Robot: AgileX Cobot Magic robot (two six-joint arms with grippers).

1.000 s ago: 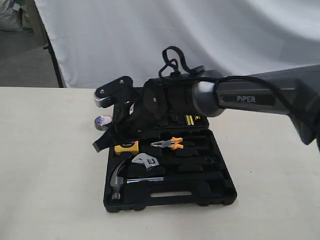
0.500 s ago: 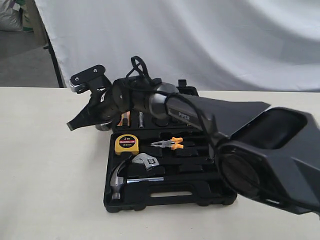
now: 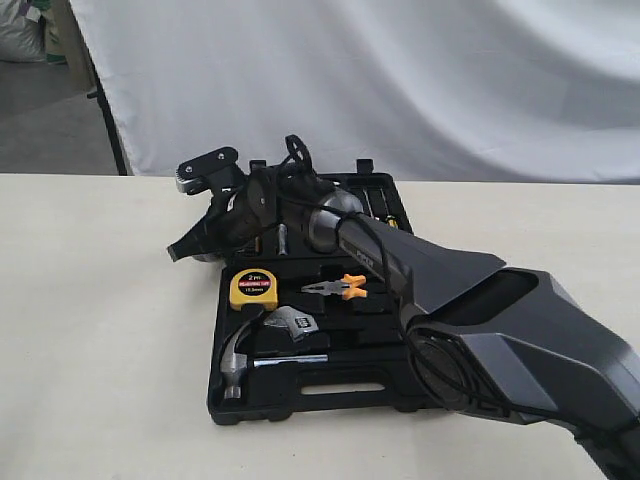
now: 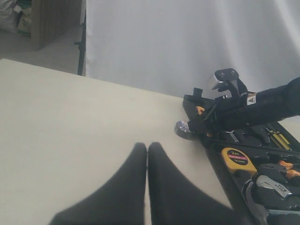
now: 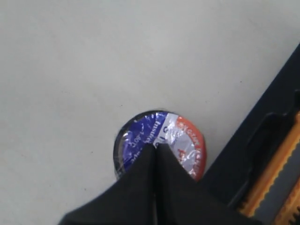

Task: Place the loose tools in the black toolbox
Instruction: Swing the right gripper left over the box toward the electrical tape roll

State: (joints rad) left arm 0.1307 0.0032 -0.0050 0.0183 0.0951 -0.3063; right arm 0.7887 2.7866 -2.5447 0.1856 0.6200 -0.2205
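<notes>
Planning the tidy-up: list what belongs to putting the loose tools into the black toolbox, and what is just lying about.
Belongs to the job: tape roll, black toolbox.
Not part of it: hammer, wrench, tape measure, pliers, all seated in the toolbox.

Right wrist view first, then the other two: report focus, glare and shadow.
Right wrist view: tape roll label soft, wrap glinting, right fingers blurred black; left wrist view: left fingers out of focus, white backdrop bright; exterior view: even light, no hard shadows around the black toolbox.
</notes>
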